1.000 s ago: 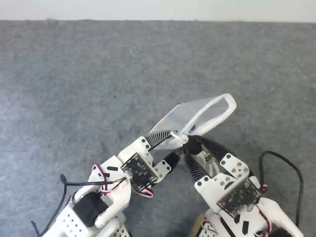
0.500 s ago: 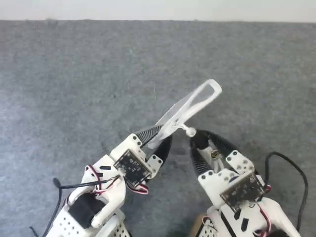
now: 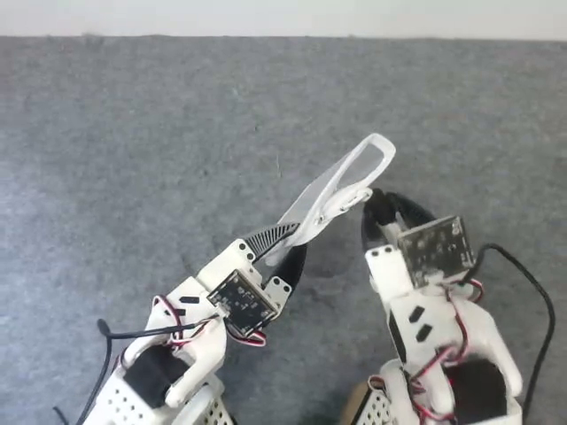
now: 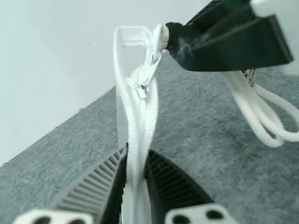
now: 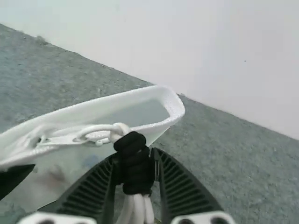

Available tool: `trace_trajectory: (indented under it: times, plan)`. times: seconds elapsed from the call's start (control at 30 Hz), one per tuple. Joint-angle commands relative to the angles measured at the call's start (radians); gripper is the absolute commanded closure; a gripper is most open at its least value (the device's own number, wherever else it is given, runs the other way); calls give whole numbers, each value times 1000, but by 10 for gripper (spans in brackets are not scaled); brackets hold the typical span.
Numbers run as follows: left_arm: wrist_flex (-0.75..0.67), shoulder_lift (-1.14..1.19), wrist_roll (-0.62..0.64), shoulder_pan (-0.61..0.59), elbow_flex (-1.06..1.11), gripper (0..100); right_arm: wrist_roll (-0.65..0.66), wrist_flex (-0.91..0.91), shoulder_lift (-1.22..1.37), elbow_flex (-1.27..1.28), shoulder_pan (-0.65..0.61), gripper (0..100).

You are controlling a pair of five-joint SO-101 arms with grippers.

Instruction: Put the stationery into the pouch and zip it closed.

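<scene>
A white, see-through pouch (image 3: 341,184) is held up off the grey table, edge-on and tilted. My left gripper (image 3: 292,241) is shut on its near end; in the left wrist view the pouch (image 4: 135,116) rises from between the fingers (image 4: 103,182). The zipper slider (image 4: 142,88) sits high on the pouch, with a white cord loop (image 5: 98,135) running from it to a black pull (image 5: 134,156). My right gripper (image 3: 376,202) is shut on that pull, beside the pouch's far end. A faint blue thing (image 5: 91,161) shows through the pouch wall (image 5: 117,109).
Grey felt-like table surface (image 3: 133,133) stretches open to the left and the far side, ending at a white wall (image 3: 266,18). A black cable (image 3: 523,301) loops beside the right arm. White cords (image 4: 261,121) hang under the right gripper.
The right gripper has travelled with the pull along the pouch from near the left gripper to its far end. The pouch has flattened and turned edge-on. The left arm moved left slightly.
</scene>
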Motion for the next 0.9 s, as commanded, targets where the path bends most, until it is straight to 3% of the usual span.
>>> trace_trajectory:
  times: [0.0,0.33,0.43,0.67,0.87]
  plan:
    - [28,2,-8,-20,-44,992,-29,-53,35,-61,81,991]
    - [28,0,-9,-20,-33,992,-28,-111,56,-61,73,991]
    - [28,-3,-9,-20,-33,992,15,-45,56,-98,62,991]
    - [23,-5,0,-20,-41,990,120,226,65,-269,-116,991]
    - [21,-5,0,-21,-41,989,126,306,67,-324,-203,991]
